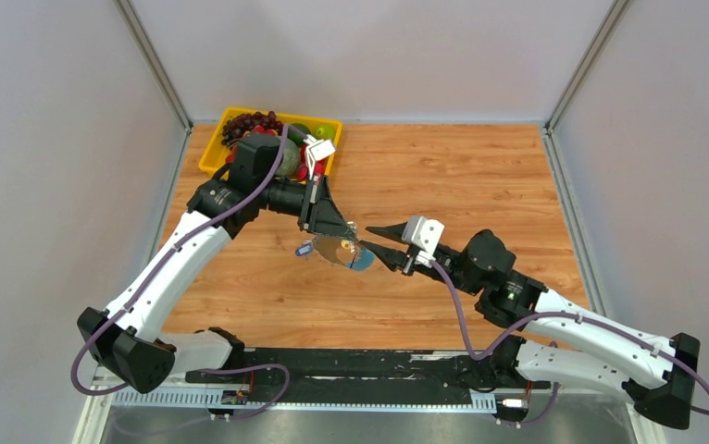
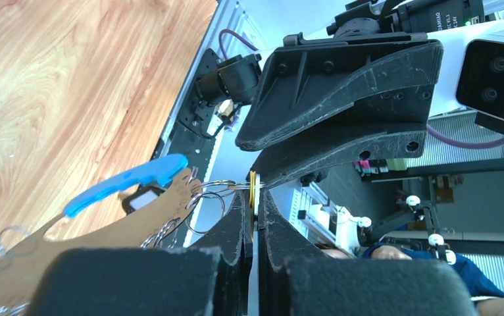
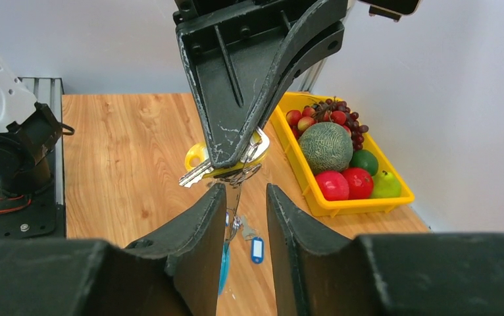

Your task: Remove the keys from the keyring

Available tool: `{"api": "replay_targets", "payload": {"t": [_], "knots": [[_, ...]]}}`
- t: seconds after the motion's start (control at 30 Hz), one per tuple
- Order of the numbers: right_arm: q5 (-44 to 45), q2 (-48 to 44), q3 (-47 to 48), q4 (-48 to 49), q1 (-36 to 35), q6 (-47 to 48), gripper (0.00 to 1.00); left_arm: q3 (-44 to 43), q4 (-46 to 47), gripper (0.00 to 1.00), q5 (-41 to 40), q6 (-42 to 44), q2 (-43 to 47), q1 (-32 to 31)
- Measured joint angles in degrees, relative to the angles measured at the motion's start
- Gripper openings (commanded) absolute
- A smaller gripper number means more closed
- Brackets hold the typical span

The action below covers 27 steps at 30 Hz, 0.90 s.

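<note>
The keyring [image 1: 337, 250] hangs as a bunch over the table's middle: steel rings [image 2: 213, 191], a brown tag [image 2: 137, 224] and a bright blue strap [image 2: 127, 181]. My left gripper [image 1: 340, 236] is shut on a yellow-headed key [image 2: 254, 187] at the top of the bunch and holds it up. That key's silver blade [image 3: 193, 175] sticks out to the left in the right wrist view. My right gripper [image 3: 244, 191] is open. Its fingers [image 3: 203, 217] stand on either side of the rings hanging below the left gripper [image 3: 249, 85]. In the top view the right gripper [image 1: 366, 237] meets the bunch from the right.
A yellow tray [image 1: 210, 153] of fruit stands at the back left, and its rim [image 3: 341, 207] lies right of the bunch in the right wrist view. A small loose blue-tagged key [image 3: 256, 249] lies on the wood under the bunch. Grey walls close both sides.
</note>
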State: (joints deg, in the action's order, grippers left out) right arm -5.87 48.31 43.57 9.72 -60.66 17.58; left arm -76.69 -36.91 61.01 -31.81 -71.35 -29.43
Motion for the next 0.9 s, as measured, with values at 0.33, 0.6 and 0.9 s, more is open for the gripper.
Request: {"api": "replay_targets", "payload": {"t": [0.33,0.6,0.9], "knots": [[-0.22,2.84,0.59,-0.42,0.0,-0.59,0.32,-0.02,0.22,0.0,0.02,-0.07,0.02,-0.02],[-0.9,4.52,1.97,-0.33,0.0,-0.81,0.17,-0.02,0.83,0.0,0.07,-0.2,0.44,-0.09],[-1.44,6.82,2.84,-0.31,0.11,-0.94,0.0,-0.02,1.25,0.0,0.02,-0.28,0.79,-0.11]]}}
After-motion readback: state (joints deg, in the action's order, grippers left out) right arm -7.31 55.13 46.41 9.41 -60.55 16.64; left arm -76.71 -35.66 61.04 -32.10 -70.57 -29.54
